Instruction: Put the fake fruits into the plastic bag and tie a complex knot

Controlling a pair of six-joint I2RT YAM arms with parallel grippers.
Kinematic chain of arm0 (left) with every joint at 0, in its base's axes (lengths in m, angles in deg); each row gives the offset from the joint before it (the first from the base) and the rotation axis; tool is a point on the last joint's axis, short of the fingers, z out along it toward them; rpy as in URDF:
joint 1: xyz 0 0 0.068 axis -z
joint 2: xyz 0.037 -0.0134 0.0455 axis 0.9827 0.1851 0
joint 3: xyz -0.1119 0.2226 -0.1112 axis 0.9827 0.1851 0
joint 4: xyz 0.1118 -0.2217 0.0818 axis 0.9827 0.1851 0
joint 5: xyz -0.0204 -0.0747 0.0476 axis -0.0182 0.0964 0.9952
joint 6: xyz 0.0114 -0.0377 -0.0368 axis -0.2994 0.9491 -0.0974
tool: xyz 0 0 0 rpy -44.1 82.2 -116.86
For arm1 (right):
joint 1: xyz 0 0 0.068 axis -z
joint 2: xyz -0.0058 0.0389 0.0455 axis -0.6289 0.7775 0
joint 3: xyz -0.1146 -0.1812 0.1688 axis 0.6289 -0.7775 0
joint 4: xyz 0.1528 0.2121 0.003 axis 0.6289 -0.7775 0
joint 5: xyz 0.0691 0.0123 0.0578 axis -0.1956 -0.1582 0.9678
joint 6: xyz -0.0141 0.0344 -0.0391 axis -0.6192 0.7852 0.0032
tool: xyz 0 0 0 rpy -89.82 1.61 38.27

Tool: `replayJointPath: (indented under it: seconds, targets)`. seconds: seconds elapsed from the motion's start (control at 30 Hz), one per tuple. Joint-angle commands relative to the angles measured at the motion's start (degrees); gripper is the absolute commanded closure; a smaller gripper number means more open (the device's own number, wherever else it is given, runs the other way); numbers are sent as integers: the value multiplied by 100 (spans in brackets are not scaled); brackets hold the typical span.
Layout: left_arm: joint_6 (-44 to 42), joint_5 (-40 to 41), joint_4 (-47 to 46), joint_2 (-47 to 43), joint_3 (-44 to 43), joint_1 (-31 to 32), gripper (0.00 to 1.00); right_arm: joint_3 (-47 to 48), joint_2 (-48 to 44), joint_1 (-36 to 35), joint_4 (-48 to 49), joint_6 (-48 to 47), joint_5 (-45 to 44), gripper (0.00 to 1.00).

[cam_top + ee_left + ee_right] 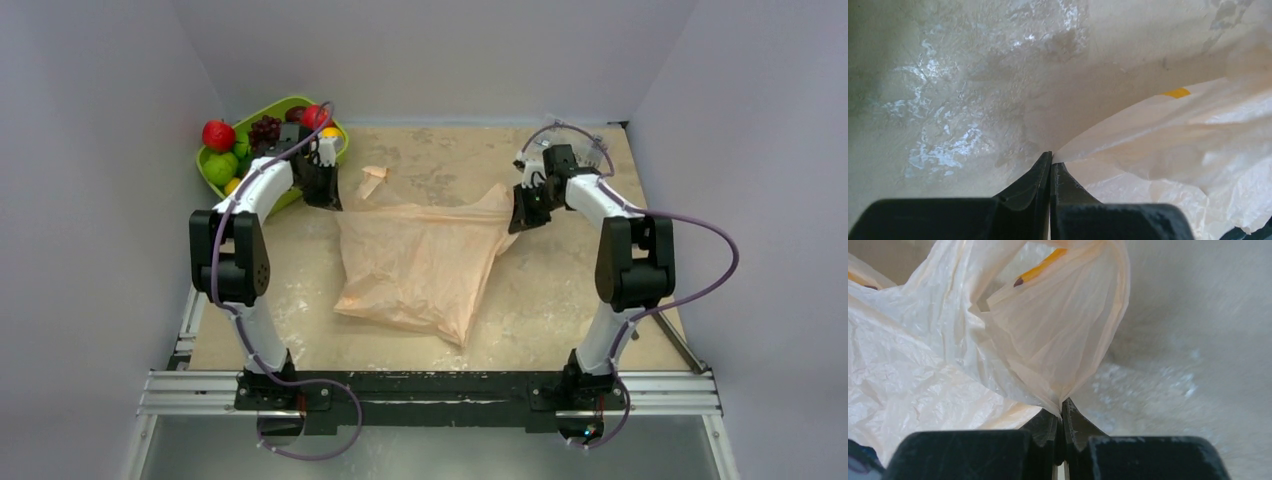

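Plastic bag: has its top edge held taut above the desk, spread between the two claws. Its top edge runs from one claw to the other, and its closed end lies nearer the arm bases.
Left claw: closed. In the wrist view its tips meet on the bag's edge at the near corner, in what looks like a thin pinch of film.
Right claw: closed on a gathered fold at the bag's strap corner, which fans up and away from the tips.
Fake fruits: none are visible in the bag. They sit in the green tray, just beyond the left claw and to its left.
Knot: not begun.
Step in hand: judged to be opening the bag, with both top corners secured before any loading.
Next move calls for: lifting the two corners further and drawing them apart evenly so the mouth gapes. The film is thin and could slip or tear under an uneven pull.
Left arm pose: elbow raised, forearm reaching forward, wrist pitched down to the desk.
Right arm pose: much the same, with the wrist turned inward toward the bag and the claw low.
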Motion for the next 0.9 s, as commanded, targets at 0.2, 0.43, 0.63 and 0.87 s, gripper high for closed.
replayJointPath:
  seconds: [0.2,0.43,0.63,0.87]
  targets:
    - [1719,-996,-1346,-1066,628,-280,7,2543,485,150,-598,-422,653,2]
    - [2222,-1596,-1215,-1837,2188,-469,0,-13,-801,275,-589,45,1425,1]
    - [2688,-1761,-1548,-1730,2833,479,0,-1086,-775,32,-118,656,1855,1]
    - [2656,-1682,-1247,-905,2616,930,27,-1242,-99,-141,83,550,2015,57]
